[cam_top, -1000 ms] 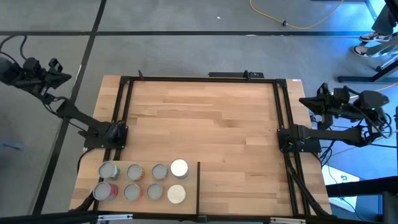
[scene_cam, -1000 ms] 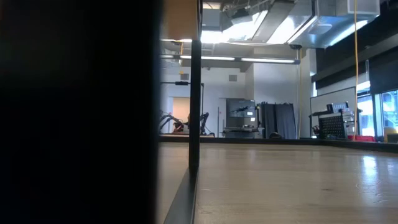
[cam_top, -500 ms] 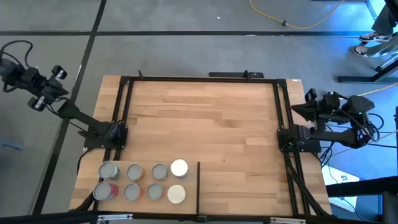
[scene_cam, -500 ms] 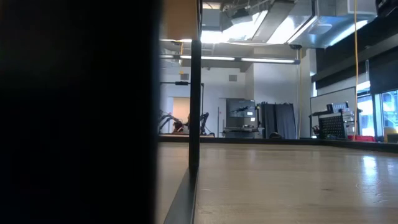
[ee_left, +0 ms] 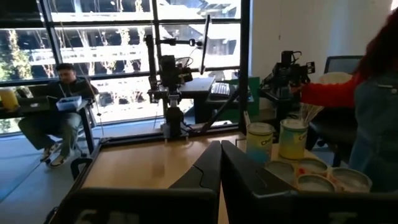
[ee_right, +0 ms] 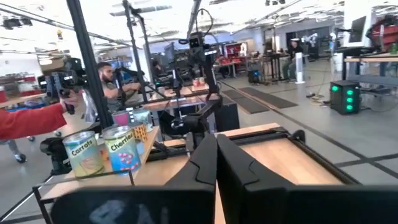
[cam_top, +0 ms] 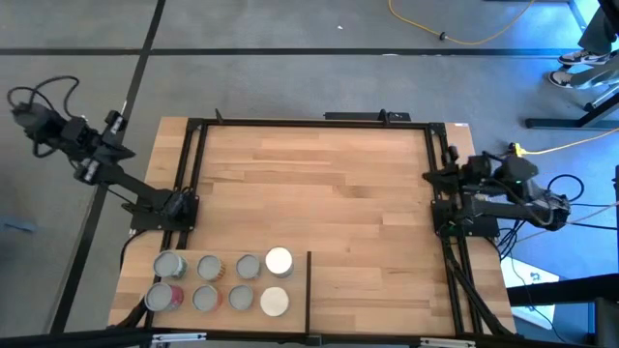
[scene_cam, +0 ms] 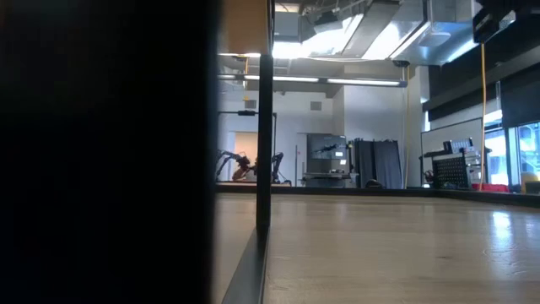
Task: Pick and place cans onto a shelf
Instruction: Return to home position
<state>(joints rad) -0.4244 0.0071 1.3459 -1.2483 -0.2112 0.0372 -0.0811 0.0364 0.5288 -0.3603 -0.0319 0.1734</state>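
Note:
Several cans (cam_top: 224, 282) stand upright in two rows on the raised light-wood shelf (cam_top: 295, 290) at the table's near left; most have silver tops and two have white tops. My left wrist view catches some of them (ee_left: 291, 138), and the right wrist view shows two labelled ones (ee_right: 102, 153). My left gripper (cam_top: 122, 131) hangs shut beyond the table's far-left corner, pointing level toward the table. My right gripper (cam_top: 428, 177) is shut and empty over the table's right rail. Both are far from the cans.
A black frame (cam_top: 309, 122) edges the wood tabletop, and a black post (cam_top: 309, 290) bounds the shelf on its right. The shelf's dark side fills the left of the low view (scene_cam: 101, 152). Beyond the table a person's red sleeve (ee_left: 329, 93) holds a device, and another person sits (ee_left: 67, 93).
My left gripper has swung from outside toward the table's far-left corner and rolled a little. My right gripper has sunk and gone toward the table's left, from beyond the right edge to over the right rail. Both stay shut. The cans have not moved.

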